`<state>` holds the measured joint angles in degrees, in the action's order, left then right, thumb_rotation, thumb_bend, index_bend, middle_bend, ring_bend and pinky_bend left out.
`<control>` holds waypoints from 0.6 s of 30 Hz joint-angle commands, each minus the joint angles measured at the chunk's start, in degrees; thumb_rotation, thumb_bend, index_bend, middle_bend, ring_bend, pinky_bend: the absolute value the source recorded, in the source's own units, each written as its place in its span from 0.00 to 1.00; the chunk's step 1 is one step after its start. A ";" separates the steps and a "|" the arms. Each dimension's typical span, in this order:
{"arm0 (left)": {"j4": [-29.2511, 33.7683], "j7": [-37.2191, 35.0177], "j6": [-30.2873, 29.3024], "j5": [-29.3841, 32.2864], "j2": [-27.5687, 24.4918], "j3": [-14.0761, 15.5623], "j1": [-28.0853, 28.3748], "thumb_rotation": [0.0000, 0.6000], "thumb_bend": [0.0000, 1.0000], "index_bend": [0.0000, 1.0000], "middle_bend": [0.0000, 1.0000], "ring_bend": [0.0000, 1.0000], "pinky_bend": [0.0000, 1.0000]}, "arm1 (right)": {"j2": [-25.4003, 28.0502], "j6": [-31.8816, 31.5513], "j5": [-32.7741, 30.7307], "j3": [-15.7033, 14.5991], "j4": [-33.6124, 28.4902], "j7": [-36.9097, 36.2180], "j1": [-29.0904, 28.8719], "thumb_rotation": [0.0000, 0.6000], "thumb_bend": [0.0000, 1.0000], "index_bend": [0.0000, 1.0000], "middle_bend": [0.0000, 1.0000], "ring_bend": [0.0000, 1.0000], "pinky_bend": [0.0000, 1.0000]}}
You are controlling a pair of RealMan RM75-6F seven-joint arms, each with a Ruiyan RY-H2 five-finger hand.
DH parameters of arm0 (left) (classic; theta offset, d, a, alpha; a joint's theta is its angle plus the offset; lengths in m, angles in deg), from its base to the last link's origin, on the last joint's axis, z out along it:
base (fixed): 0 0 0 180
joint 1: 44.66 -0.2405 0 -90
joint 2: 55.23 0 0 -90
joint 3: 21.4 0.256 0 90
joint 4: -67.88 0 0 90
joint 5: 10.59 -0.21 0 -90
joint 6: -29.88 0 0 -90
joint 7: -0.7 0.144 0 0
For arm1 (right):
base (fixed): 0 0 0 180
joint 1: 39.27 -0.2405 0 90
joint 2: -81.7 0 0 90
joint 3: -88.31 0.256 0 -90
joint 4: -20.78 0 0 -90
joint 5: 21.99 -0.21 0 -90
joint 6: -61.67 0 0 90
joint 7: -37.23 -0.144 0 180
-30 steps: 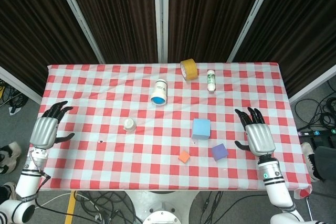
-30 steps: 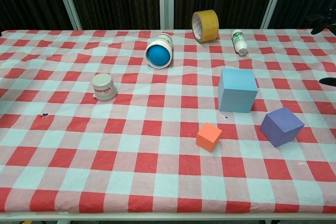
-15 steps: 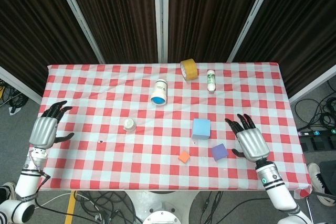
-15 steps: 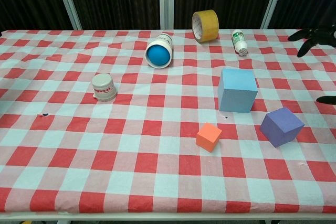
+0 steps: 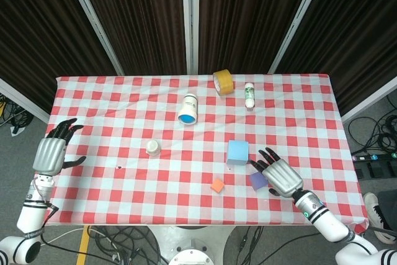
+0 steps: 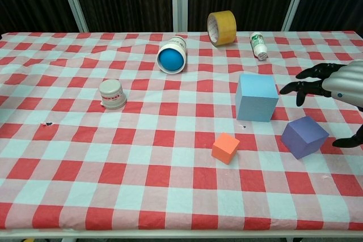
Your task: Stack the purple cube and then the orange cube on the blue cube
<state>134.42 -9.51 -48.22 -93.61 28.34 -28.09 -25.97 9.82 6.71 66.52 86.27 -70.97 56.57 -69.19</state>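
My right hand (image 5: 282, 177) hangs over the near right part of the table (image 5: 124, 91), fingers (image 6: 300, 87) spread and holding nothing, not yet touching anything. The purple cube (image 6: 304, 136) sits just below and to the left of my palm, turned so a corner points toward the near edge; in the head view my hand partly covers it. The blue cube (image 6: 256, 97) lies just beyond it, toward the table's middle, with a narrow gap between the 2. The orange cube (image 6: 226, 148) rests further left, apart from both. My left hand (image 5: 49, 153) hovers open off the far left edge, so the right is clearly nearer. Bare cloth lies between the purple cube and the near edge.
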 commanded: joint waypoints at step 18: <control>-0.62 -0.48 0.24 0.04 0.27 0.03 0.05 1.00 0.11 0.28 0.24 0.16 0.29 | -3.92 0.22 1.32 -1.03 4.60 -0.92 -0.71 1.00 0.12 0.11 0.42 0.13 0.00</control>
<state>133.80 -9.99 -47.99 -93.57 28.61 -28.06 -25.93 5.93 6.96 67.80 85.23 -66.39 55.62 -69.90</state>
